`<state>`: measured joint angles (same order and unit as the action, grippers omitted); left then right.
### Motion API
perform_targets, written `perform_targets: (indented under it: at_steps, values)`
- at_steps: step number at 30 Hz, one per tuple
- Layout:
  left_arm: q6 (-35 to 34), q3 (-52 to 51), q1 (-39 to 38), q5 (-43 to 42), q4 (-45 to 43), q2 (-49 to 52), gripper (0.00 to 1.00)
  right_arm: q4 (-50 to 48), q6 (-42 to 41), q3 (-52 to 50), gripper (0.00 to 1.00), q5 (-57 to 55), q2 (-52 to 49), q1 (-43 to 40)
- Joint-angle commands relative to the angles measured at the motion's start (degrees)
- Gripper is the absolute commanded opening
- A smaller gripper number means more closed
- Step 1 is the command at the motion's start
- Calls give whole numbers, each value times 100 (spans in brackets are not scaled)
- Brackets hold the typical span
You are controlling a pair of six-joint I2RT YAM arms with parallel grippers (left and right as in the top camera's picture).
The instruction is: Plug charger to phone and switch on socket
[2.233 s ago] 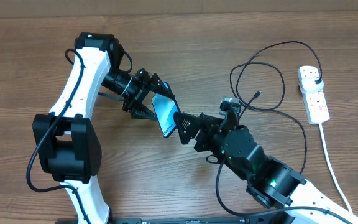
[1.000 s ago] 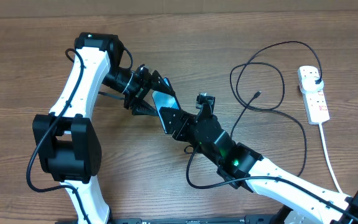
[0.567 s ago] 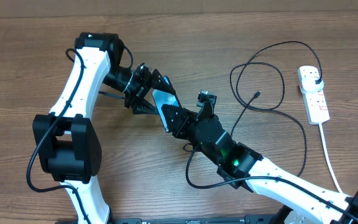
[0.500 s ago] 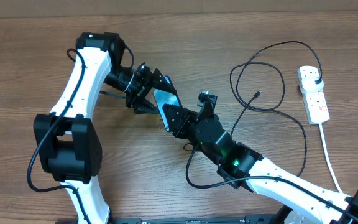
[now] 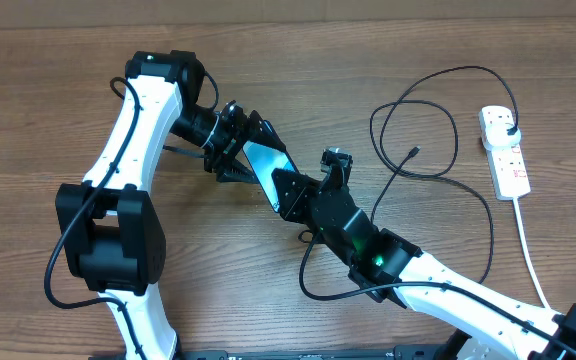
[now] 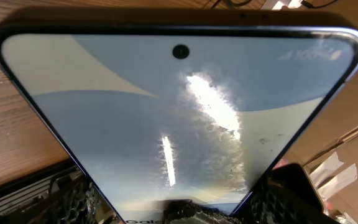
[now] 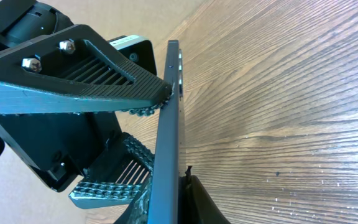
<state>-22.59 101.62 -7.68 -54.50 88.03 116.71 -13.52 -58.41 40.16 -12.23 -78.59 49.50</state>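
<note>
Set over a brown wood-grain tabletop, with a pale strip showing past its far edge. Nearest the right wrist camera, seen edge-on and lifted off the wood: the phone, pinched at its near end by the right gripper, jaws narrow, one on each face. Just beyond, clamped again by the left gripper, jaws drawn in across the phone's width, ribbed fingers touching its side edges. From the left wrist, filled almost wholly by the pale blue screen, punch-hole camera at the top, glare streaks across the middle, the start of dark lettering at the bottom. From overhead, held tilted between the two arms around mid-table, screen partly upward. Well apart to the right, lying loose on the wood: the charger, tip free, cable curling in wide loops, white plug seated in the far end of the socket. Placed near the right edge, white cord trailing toward the near edge; switch position too small to tell. Bare wood left of the left arm and along the far side; cable loops crowding the right.
</note>
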Motion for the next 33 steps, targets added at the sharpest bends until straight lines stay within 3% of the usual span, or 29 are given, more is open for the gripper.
perform_targets:
  at_steps: [1,6,8,19,27,33]
  values:
    - [-74,144,-149,-317,-74,17,73,-105,13,127,10,44,2,26]
    - [-74,146,-107,-317,-85,17,97,107,15,127,6,-151,9,-15]
    - [-48,146,-59,-315,-44,17,100,240,13,129,4,-146,31,-122]
    - [1095,420,553,-177,699,-378,100,1845,-46,127,4,197,1327,-1303]
    - [1123,472,756,1263,769,-2026,100,2736,-898,111,4,1939,1770,-2417]
    - [1016,452,776,2452,407,-3582,97,2579,-962,94,4,2422,1770,-2627]
